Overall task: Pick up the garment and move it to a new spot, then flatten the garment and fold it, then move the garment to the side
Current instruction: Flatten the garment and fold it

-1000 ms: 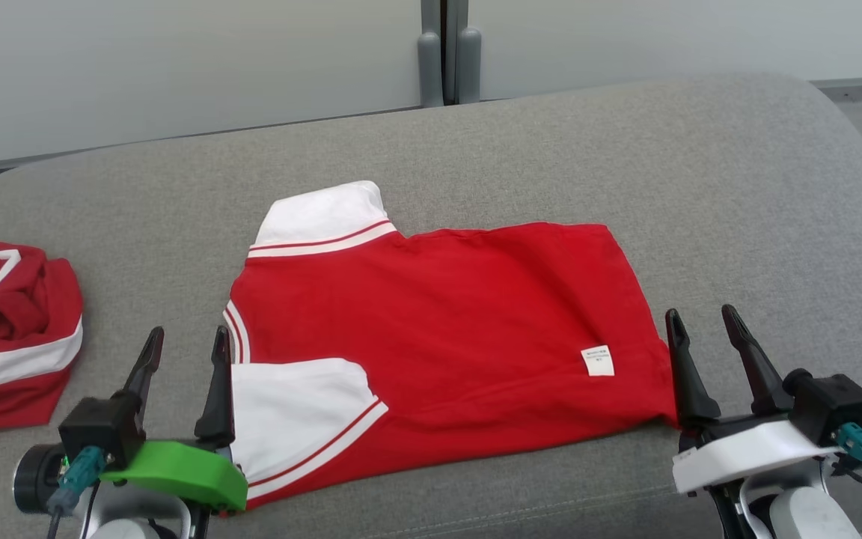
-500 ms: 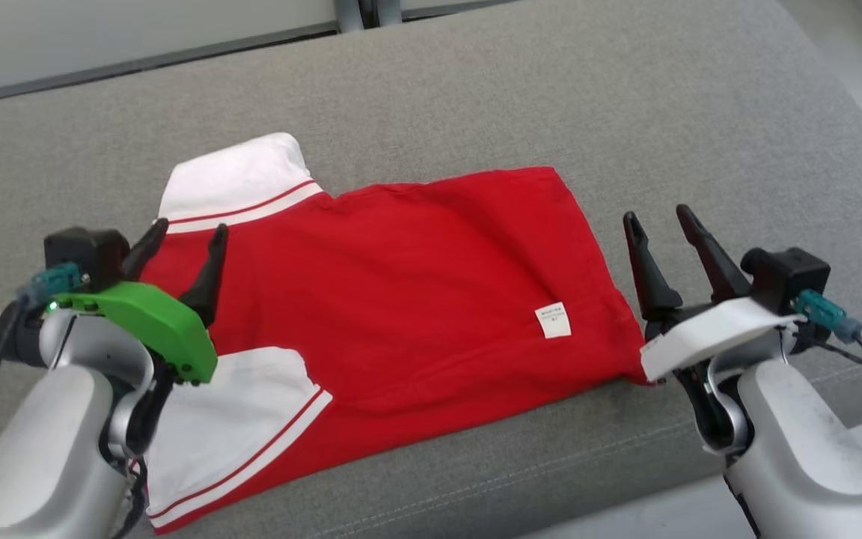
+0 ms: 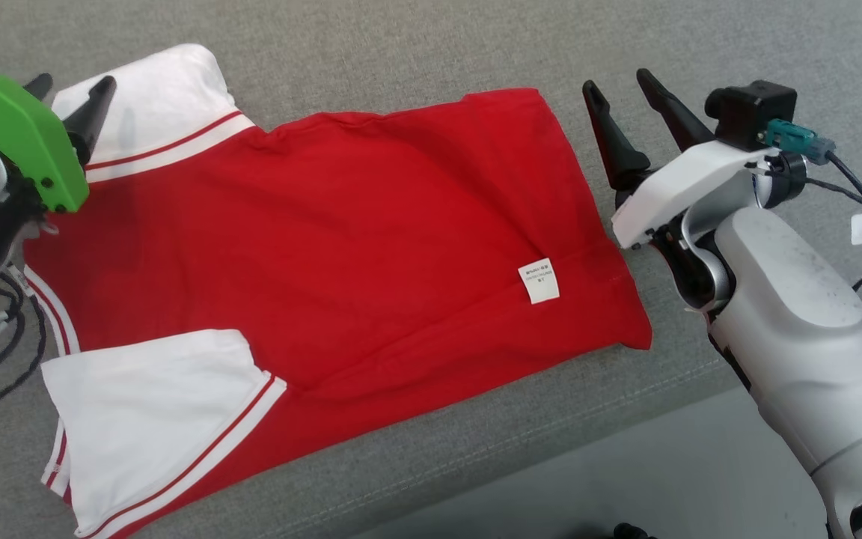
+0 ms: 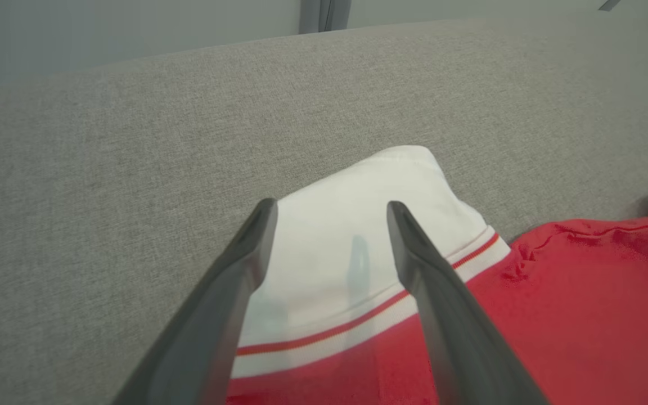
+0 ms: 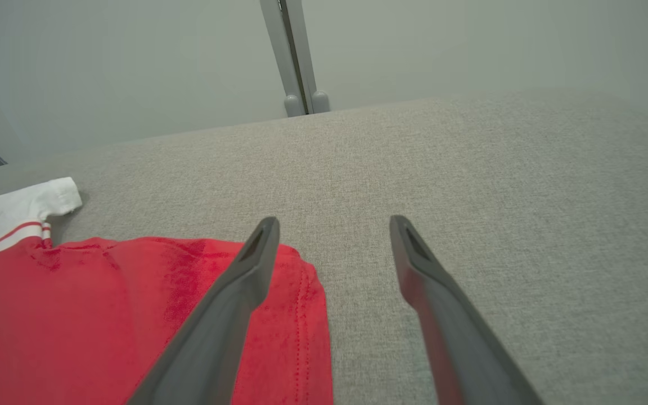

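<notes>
Between the left fingers (image 4: 245, 270) sits the far white sleeve (image 4: 369, 180) of the red shirt (image 4: 554, 315). Fingers are spread wide, nothing pinched. A finger shadow falls on the sleeve between them; can't tell if the tips touch the cloth. Red-striped cuff band runs across under both fingers, bare gray cushion (image 4: 133, 140) beyond the tips.

Head view: left fingers (image 3: 94, 105) are over that same sleeve (image 3: 154, 97). The shirt (image 3: 341, 224) lies flat on the cushion (image 3: 401, 52), spanning from the left fingers to just beside the right fingers (image 3: 610, 135). Second white sleeve (image 3: 147, 404) is folded onto the body on the near side, well behind the left fingers. Small white label (image 3: 539, 281) is on the red cloth near the hem, behind and inward of the right fingers.

Right fingers (image 5: 245, 275) are spread too, empty. In the wrist view one finger crosses the shirt's (image 5: 76, 315) far hem corner, the other is over bare cushion (image 5: 498, 197). Contact with the cloth can't be judged.
</notes>
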